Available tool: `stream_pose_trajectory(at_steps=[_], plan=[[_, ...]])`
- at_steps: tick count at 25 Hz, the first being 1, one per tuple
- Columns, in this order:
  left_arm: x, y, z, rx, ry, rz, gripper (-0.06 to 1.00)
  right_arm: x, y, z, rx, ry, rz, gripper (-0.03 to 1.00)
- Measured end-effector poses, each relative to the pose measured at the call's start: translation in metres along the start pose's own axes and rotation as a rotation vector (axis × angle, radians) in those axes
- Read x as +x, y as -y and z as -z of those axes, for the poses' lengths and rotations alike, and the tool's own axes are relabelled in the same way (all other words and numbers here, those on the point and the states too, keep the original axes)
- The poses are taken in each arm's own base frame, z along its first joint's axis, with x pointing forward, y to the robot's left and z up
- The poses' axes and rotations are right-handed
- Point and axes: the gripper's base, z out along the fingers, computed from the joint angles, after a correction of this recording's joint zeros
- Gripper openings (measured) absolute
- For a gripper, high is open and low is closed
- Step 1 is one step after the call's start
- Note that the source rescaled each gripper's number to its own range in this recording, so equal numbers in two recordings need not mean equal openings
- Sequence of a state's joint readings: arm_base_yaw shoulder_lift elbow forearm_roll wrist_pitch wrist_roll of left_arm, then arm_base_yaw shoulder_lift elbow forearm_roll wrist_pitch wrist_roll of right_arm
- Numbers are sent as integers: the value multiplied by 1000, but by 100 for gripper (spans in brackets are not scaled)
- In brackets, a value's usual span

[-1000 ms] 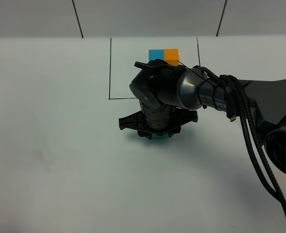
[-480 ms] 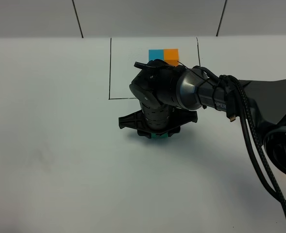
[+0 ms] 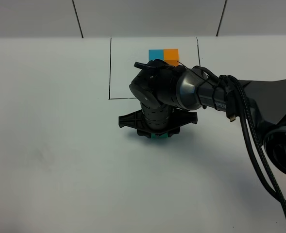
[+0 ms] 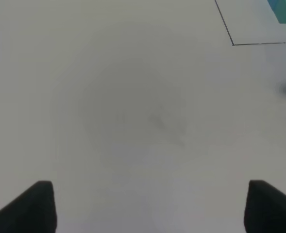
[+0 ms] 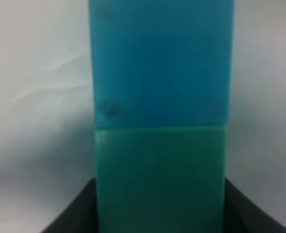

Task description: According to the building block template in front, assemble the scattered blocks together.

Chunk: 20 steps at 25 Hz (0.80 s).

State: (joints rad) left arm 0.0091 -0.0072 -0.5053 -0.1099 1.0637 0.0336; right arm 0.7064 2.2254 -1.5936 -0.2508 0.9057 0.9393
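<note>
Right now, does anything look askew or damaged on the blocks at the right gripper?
Nothing askew: the small teal green cube sits flush against the small sky blue cube, edges roughly aligned. Only a faint dark smudge marks the blue one.

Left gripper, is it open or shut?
Open. On the left gripper, the fingertips sit far apart, with only table showing between them.

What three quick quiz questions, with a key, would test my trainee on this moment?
1. True or false: the left gripper holds a cube.
2. In the right wrist view, the teal cube touches: A an orange cube, B the blue cube, C nothing.
3. Fill in: the right gripper sits ___ the black frame of the building block template.
Key: 1 false; 2 B; 3 outside.
</note>
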Motion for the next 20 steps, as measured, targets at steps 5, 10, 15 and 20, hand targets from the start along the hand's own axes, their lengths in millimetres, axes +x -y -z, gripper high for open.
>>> stream_pose_trajectory(at_steps=[5,10,15,20], plan=[[0,0,0,0,0,0,68,0,0,0,-1,0,-23,1],[0,0,0,0,0,0,68,0,-1,0,-6,1,-25,1],[0,0,0,0,0,0,68,0,-1,0,-5,0,-10,9],[0,0,0,0,0,0,68,0,0,-1,0,-6,22,57]])
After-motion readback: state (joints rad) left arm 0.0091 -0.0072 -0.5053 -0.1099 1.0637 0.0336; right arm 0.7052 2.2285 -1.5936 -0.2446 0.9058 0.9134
